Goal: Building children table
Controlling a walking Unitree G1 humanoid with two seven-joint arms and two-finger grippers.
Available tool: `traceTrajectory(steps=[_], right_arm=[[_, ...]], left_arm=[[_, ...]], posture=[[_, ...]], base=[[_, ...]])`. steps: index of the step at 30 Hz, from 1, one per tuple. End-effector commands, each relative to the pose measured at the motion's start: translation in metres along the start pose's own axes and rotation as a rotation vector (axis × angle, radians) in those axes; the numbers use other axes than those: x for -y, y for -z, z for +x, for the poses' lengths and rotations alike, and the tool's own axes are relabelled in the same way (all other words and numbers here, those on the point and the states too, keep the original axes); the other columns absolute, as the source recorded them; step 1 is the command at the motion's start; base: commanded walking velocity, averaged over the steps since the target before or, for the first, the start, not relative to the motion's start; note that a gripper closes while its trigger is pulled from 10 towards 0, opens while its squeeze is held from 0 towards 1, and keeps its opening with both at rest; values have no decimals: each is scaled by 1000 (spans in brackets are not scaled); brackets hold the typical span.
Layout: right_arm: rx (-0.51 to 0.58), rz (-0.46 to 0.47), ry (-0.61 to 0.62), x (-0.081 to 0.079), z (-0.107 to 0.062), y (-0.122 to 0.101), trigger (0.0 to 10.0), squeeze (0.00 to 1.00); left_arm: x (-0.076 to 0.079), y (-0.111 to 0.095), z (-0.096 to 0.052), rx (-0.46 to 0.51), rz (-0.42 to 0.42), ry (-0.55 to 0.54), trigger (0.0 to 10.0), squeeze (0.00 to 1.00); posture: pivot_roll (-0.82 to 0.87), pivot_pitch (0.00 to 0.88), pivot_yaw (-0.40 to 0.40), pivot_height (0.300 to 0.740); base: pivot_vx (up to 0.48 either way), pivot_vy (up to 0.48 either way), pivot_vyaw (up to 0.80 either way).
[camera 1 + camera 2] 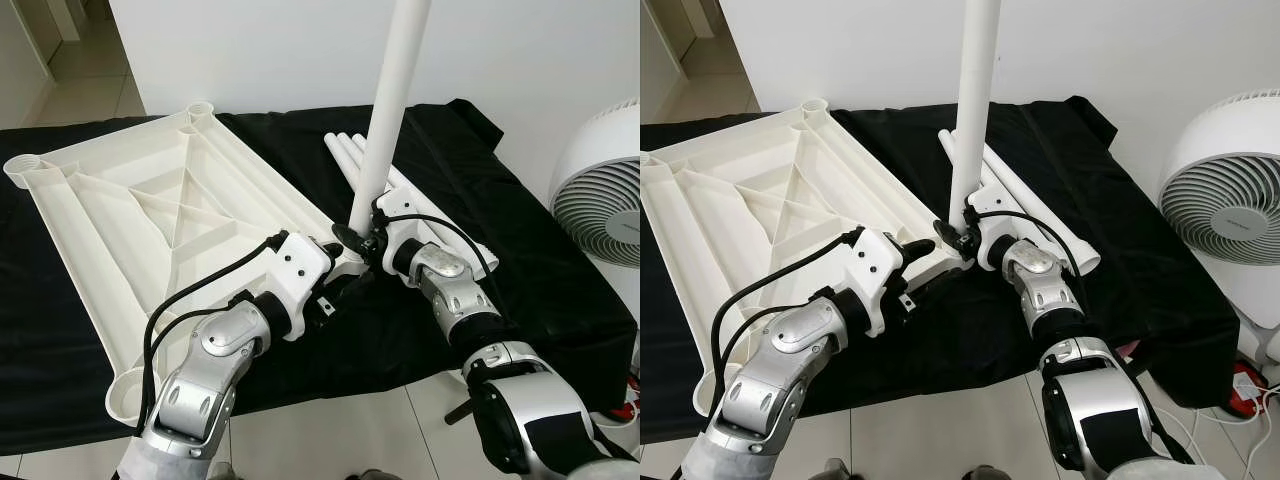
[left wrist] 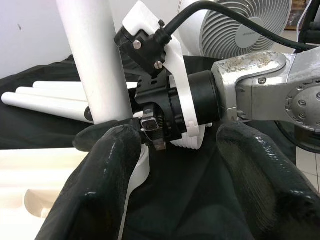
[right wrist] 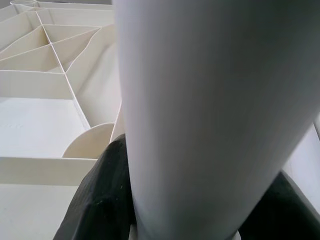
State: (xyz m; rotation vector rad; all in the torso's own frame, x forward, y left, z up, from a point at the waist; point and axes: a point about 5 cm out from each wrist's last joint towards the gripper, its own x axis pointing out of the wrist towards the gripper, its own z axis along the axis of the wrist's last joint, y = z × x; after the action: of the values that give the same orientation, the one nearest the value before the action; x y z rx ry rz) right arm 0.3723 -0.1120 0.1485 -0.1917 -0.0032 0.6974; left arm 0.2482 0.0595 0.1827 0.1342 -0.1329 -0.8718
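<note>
A white table top [image 1: 150, 200] lies upside down on a black cloth, ribs facing up. One white leg [image 1: 390, 110] stands upright at its near right corner. My right gripper [image 1: 358, 238] is shut on the foot of this leg [image 3: 200, 110], one black finger [image 3: 105, 195] on each side. My left gripper [image 1: 345, 285] sits just in front of that corner, open. Its fingers [image 2: 100, 185] are spread wide, one next to the leg's base [image 2: 95, 60]. The corner socket itself is hidden behind both grippers.
Three spare white legs [image 1: 345, 150] lie side by side on the black cloth [image 1: 540, 280] behind the right gripper. A white fan [image 1: 600, 195] stands on the floor at the right. Pale tiles run along the cloth's near edge.
</note>
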Motion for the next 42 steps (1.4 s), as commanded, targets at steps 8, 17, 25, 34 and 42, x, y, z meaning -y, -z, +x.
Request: traceTrajectory(steps=[8, 17, 25, 34, 42], right_arm=[[-81, 18, 116, 0, 0, 15, 10000, 0], [-87, 127, 452, -4, -2, 19, 10000, 0], [-57, 165, 648, -39, -8, 11, 10000, 0], [-26, 163, 611, -44, -4, 4, 10000, 0], [13, 194, 590, -43, -4, -2, 10000, 1000]], left_arm=[[-1, 0, -1, -5, -1, -48, 10000, 0], [1, 0, -1, -4, -6, -53, 10000, 0], [2, 0, 1, 0, -7, -42, 10000, 0], [3, 0, 2, 1, -7, -35, 10000, 0], [3, 1, 3, 2, -8, -39, 10000, 0]], posture=[[-11, 52, 2, 740], [-9, 49, -9, 740], [-17, 37, -12, 740], [-21, 27, -16, 740], [-18, 19, -21, 740]], base=[[0, 0, 0], [0, 0, 0], [0, 0, 0], [0, 0, 0], [0, 0, 0]])
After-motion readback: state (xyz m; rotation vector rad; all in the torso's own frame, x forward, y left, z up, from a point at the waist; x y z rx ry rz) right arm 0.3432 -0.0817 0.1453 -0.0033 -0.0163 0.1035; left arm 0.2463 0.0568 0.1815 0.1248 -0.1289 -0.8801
